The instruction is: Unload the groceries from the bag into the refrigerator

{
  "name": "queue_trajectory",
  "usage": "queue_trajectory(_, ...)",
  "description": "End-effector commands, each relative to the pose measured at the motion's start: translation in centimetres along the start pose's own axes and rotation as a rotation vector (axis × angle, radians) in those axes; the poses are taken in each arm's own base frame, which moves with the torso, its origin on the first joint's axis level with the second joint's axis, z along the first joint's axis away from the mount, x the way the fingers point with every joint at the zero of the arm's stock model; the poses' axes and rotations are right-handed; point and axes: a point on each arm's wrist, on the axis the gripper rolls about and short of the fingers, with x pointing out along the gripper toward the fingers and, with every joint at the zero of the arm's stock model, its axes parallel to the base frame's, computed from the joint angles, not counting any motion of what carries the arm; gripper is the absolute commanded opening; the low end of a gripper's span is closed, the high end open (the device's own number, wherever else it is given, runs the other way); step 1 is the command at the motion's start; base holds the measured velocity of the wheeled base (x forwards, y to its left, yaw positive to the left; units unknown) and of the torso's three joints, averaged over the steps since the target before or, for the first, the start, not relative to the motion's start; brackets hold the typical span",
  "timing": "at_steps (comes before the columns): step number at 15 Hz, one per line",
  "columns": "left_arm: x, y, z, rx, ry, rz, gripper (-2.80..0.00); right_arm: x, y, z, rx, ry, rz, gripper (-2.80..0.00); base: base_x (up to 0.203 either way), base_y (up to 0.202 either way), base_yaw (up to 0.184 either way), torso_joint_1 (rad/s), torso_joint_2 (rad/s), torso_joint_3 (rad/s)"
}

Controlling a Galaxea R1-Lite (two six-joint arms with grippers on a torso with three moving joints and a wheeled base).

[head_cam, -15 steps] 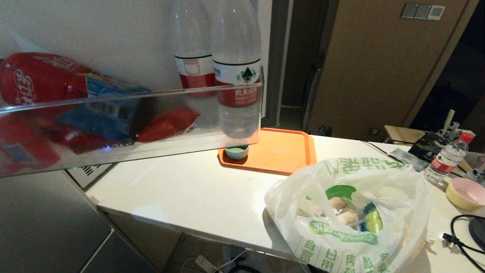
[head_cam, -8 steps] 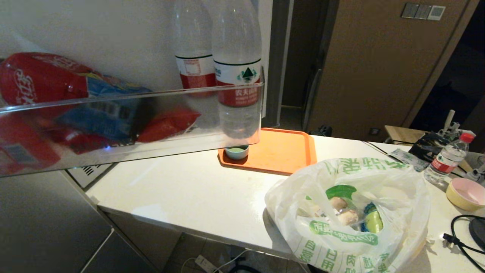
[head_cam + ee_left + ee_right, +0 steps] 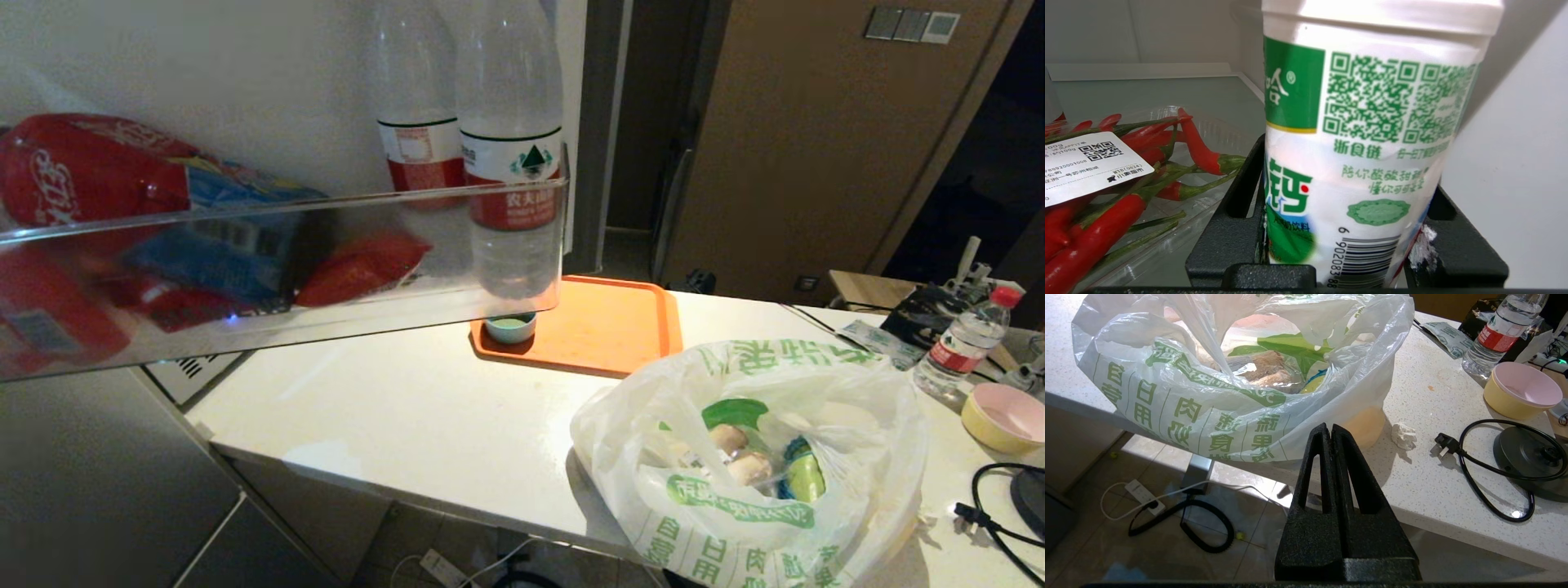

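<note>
The left gripper (image 3: 1345, 228) was inside the refrigerator (image 3: 1515, 163), its black fingers (image 3: 1229, 228) pinching a white bottle with a green label (image 3: 1363, 155) from both sides. The bottle stood upright close to the white inner wall, over a clear shelf (image 3: 1167, 92). Just beside the bottle on that shelf lay a clear tray of red chillies (image 3: 1118, 171) with a white printed sticker. Whether the bottle's base touched the shelf could not be made out, since the gripper hid it.

From the head view, neither arm showed. The open refrigerator door's clear bin (image 3: 286, 269) held two water bottles with red labels (image 3: 510, 163) and red and blue snack packs (image 3: 147, 212).

Beyond that door stretched a white counter (image 3: 408, 408). On it sat the bag (image 3: 751, 465), white plastic with green characters, its mouth open. Inside it lay pale beige lumps (image 3: 739, 453) and a yellow-green pack (image 3: 804, 478). Behind the bag was an orange tray (image 3: 604, 327) carrying a small cup (image 3: 509, 327). Beside the bag, away from the refrigerator, were a small water bottle (image 3: 963, 343), a yellow bowl (image 3: 1006, 416) and a black cable (image 3: 992, 506).

The right gripper (image 3: 1331, 433) hung near the counter's front edge, just before the bag, its fingers pressed together and empty.
</note>
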Motion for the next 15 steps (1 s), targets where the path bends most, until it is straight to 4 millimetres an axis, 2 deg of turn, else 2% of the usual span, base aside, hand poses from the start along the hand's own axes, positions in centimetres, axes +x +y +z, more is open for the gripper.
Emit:
queue_trajectory(1,0.19,0.09,-0.34,-0.001,0.004,0.003,-2.8,0.0,0.0,-0.01,-0.001,0.001,0.002,-2.8,0.0,0.0,0.0,0.0,0.0,0.0)
queue_trajectory(2,0.19,0.09,-0.34,-0.001,0.004,0.003,-2.8,0.0,0.0,0.0,0.0,0.001,0.001,-2.8,0.0,0.0,0.0,0.0,0.0,0.0)
queue_trajectory(3,0.21,0.07,-0.25,0.0,0.002,-0.001,0.0,0.0,0.0,0.0,-0.001,0.0,0.002,-2.8,0.0,0.0,0.0,0.0,0.0,0.0)
queue_trajectory(15,-0.38,0.46,0.39,0.042,-0.008,0.013,0.0,0.0,0.0,0.0,0.0,0.001,0.001,-2.8,0.0,0.0,0.0,0.0,0.0,0.0)
